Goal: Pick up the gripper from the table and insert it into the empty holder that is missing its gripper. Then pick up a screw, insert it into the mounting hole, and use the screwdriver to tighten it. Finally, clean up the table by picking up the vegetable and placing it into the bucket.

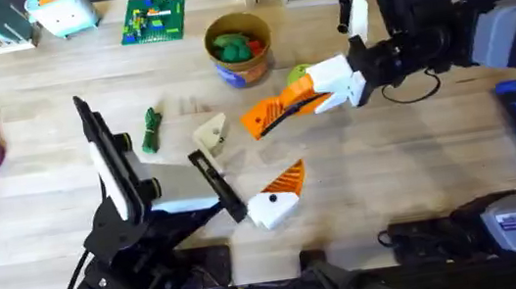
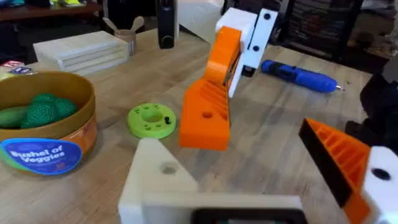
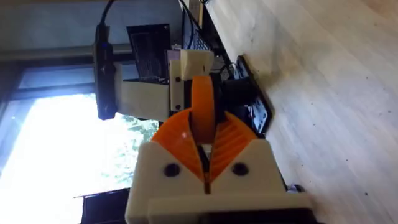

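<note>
Orange fingertip carried toward the left arm's bare mount

The right gripper (image 1: 303,94) is clamped on the orange fingertip (image 1: 263,117), holding it above the table (image 1: 410,175) just right of the empty cream holder (image 1: 211,133), apparently to line it up for insertion. The left gripper (image 1: 251,170) is spread wide, one finger already fitted with orange, presenting the holder.

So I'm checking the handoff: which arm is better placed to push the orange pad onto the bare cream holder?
The right. Its gripper is shut on the orange pad, held just beside the bare holder on the left gripper, which looks better suited to simply presenting the mount.
</note>
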{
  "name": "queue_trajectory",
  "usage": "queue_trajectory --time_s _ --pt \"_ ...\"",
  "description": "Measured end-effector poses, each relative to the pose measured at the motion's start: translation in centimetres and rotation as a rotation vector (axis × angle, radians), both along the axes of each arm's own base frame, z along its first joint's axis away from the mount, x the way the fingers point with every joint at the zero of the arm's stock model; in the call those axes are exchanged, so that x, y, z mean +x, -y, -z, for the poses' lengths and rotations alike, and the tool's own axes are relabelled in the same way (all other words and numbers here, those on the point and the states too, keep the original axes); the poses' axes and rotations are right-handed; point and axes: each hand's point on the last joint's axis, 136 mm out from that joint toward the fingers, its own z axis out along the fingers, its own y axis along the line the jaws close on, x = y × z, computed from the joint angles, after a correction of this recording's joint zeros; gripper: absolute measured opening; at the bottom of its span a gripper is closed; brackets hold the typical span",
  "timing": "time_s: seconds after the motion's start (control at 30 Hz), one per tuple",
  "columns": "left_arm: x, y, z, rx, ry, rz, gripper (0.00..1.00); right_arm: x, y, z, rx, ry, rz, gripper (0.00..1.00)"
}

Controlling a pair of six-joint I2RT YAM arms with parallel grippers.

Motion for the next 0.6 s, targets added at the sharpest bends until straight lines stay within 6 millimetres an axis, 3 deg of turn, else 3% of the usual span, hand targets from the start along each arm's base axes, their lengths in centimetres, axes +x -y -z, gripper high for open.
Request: queue_trajectory --time_s 0.2,0.6 --pt "0.0 0.0 0.0 0.0 0.0 0.0 0.993 -0.4 -1.1 -0.4 0.021 0.005 -0.037 0.011" --pt "0.0 0.0 0.0 -0.001 -0.003 -0.001 0.993 -0.4 -3.2 0.5 0.014 -0.031 -0.079 0.011"
